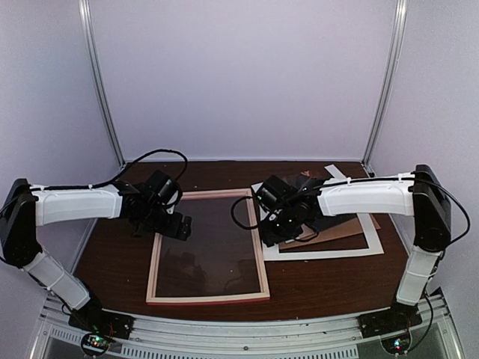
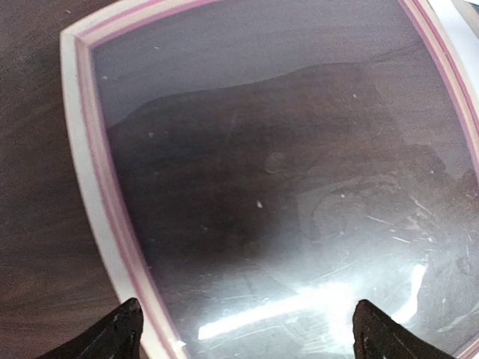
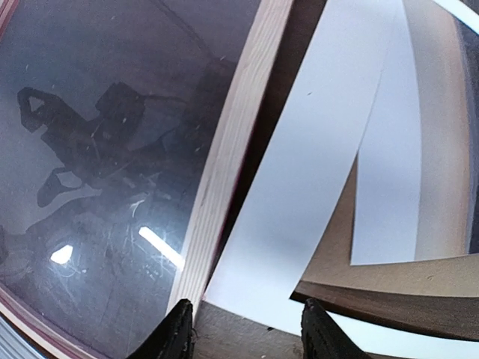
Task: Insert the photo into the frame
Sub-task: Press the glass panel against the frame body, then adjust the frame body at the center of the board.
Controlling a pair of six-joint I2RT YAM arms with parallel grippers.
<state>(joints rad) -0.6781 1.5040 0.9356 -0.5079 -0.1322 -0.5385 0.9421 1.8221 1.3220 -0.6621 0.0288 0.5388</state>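
Dark wood tabletop (image 1: 120, 262) floors a pale-walled booth, with open surface left of the frame (image 1: 206, 298) and along its near bar. That frame lies flat at centre, pale wood side up, and glare washes over its clear pane (image 1: 209, 247). Right of the frame lies the photo (image 1: 372, 239), partly hidden by the right arm and lying on a brown board (image 1: 340, 228), its picture unreadable. Left fingers (image 2: 120, 333) hang apart over the frame's left bar and pane. Right fingers (image 3: 174, 333) hang apart over its right bar, their tips in view.
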